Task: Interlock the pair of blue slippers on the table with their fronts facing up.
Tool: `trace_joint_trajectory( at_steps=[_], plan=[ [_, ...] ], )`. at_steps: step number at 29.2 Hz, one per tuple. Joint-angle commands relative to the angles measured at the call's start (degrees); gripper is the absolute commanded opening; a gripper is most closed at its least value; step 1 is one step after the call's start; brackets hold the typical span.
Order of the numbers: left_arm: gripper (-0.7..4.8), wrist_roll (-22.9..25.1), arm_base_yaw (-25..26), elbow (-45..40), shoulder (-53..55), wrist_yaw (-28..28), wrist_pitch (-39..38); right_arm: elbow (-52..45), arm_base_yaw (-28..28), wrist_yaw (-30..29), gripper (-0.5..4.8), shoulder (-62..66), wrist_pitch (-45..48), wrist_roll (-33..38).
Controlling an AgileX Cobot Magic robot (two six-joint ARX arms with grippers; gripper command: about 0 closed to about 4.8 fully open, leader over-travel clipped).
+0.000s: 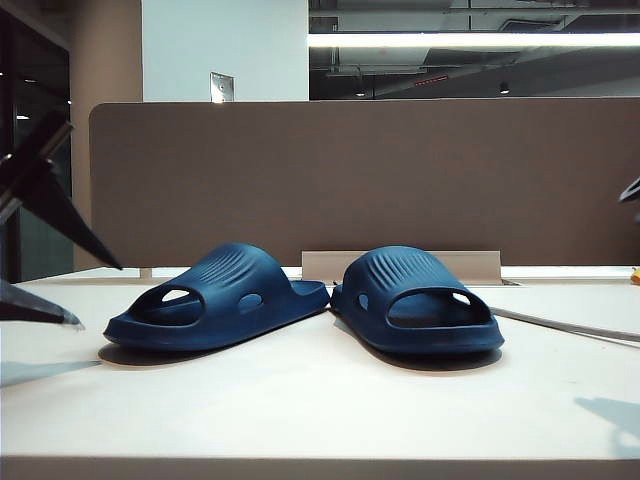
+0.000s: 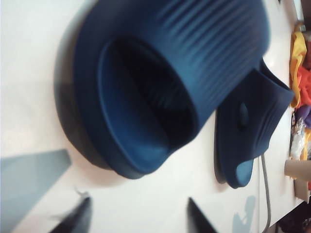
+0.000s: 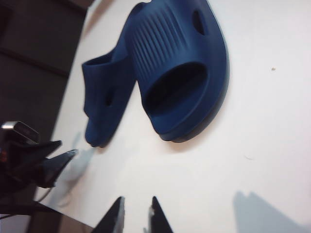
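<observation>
We see both slippers sole-down on the bench (image 1: 320, 410), heels meeting mid-bench, toes splayed toward the front edge. Left slipper (image 1: 215, 298) angles out left, right slipper (image 1: 420, 300) angles out right. Not interlocked.

Exterior: the heels look touching or just about; we can't tell which. Divider (image 1: 350, 180) stands behind them, a grey cable (image 1: 570, 325) runs off right behind the right slipper. Left hand (image 1: 45, 240) shows only as dark fingers at the left edge, apart from the left slipper. Right hand barely enters at the far right edge; no state readable there.

Left wrist view adds: left hand (image 2: 138, 216) is close on the left slipper (image 2: 170, 82), looking into its toe opening; the image is blurred. Fingers (image 2: 75, 218) about half open, nothing between them. The right slipper (image 2: 250, 126) lies beyond, plus coloured clutter (image 2: 299, 73) past the bench edge, which the exterior doesn't show.

Right wrist view adds: right hand (image 3: 137, 213) hangs back from the right slipper (image 3: 182, 68), well apart. Fingers (image 3: 114, 216) stand a narrow gap apart, slightly open, empty. The left slipper (image 3: 104, 97) sits behind, and the left hand (image 3: 53, 162) shows dark at the bench edge.
</observation>
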Motion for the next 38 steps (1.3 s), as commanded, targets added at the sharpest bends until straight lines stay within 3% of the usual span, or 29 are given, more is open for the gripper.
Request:
trace_joint_trajectory(
  at_steps=[1,5,10,24,27,38],
  plan=[
    [2.78,-1.2,0.0,0.1,1.2,-0.9,3.7,2.0,5.5,5.9,0.82,6.1,4.8,-1.0],
    [2.78,-1.2,0.0,0.1,1.6,-3.1,3.8,3.7,13.7,12.9,0.85,14.9,11.2,-1.0],
    [2.78,-1.2,0.0,0.1,1.7,-4.4,4.1,3.7,18.4,17.5,0.85,23.8,19.3,1.1],
    [2.79,-1.4,-1.7,0.1,4.7,-5.5,6.4,4.5,18.4,22.1,1.24,42.1,33.7,11.6],
    [2.79,-1.6,-1.7,0.1,7.0,-5.4,8.2,4.5,18.4,22.0,2.19,45.1,35.6,14.1],
    [2.79,-2.9,-1.7,0.1,8.9,-5.3,11.7,5.5,18.4,22.4,2.19,46.7,38.0,15.5]
  ],
)
